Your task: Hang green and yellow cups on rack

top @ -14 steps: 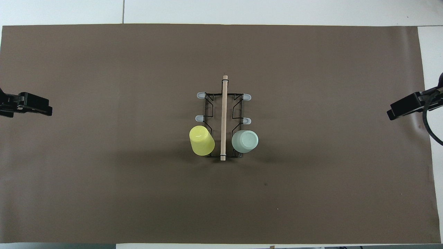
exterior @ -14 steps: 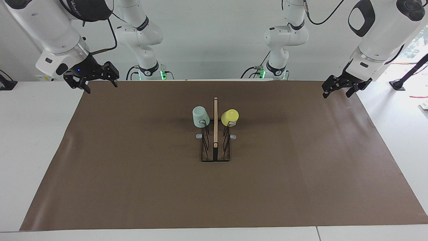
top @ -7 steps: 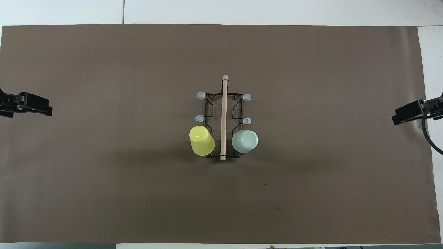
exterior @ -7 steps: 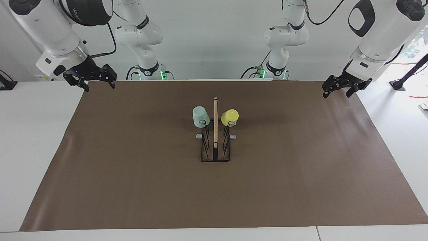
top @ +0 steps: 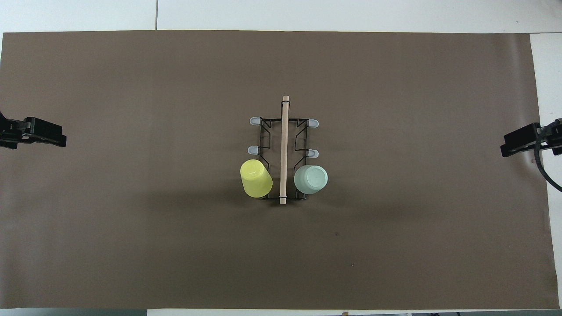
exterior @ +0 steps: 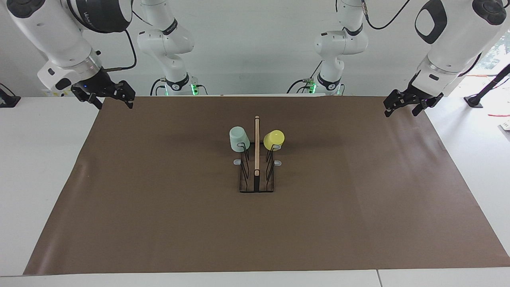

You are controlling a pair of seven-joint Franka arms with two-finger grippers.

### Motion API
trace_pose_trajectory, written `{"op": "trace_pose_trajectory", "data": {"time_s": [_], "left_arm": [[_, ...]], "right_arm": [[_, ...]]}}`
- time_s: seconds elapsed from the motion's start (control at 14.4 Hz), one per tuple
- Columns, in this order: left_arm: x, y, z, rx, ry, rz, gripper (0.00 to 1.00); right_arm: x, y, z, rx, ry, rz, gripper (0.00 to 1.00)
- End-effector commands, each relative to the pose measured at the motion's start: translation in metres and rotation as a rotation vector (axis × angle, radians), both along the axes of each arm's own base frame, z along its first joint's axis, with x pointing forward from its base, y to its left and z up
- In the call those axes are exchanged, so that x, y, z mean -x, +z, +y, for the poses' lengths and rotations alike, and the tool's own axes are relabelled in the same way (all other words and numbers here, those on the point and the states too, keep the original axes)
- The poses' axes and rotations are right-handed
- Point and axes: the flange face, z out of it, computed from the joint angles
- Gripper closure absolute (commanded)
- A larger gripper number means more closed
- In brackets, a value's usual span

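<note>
Green cup (exterior: 239, 139), yellow cup (exterior: 274, 138), seemingly hung on rack (exterior: 257, 175)

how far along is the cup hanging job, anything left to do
It looks done: the green cup and the yellow cup both sit upside down on prongs of the rack, one on each side of its wooden bar. Nothing is in hand: the left gripper and right gripper hang with open jaws at the table's two ends. Nothing visible is left.

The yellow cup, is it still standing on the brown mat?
No, the yellow cup hangs upside down on a prong of the rack.
</note>
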Motion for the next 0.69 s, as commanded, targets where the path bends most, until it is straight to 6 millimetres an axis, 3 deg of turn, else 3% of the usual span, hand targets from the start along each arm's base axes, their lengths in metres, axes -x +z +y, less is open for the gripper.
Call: {"op": "trace_pose_trajectory", "data": {"time_s": [0.0, 0.35, 0.62], "left_arm": [[0.001, 0.0, 0.001, 0.016, -0.011, 0.004, 0.0], [0.001, 0.0, 0.001, 0.016, -0.011, 0.004, 0.0], [0.001, 0.0, 0.001, 0.016, -0.011, 0.004, 0.0]], "right_arm": [[0.012, 0.001, 0.002, -0.005, -0.008, 0.01, 0.0], [0.031, 0.004, -0.003, -0.013, -0.001, 0.01, 0.0], [0.021, 0.008, 0.001, -0.002, -0.027, -0.045, 0.0]]}}
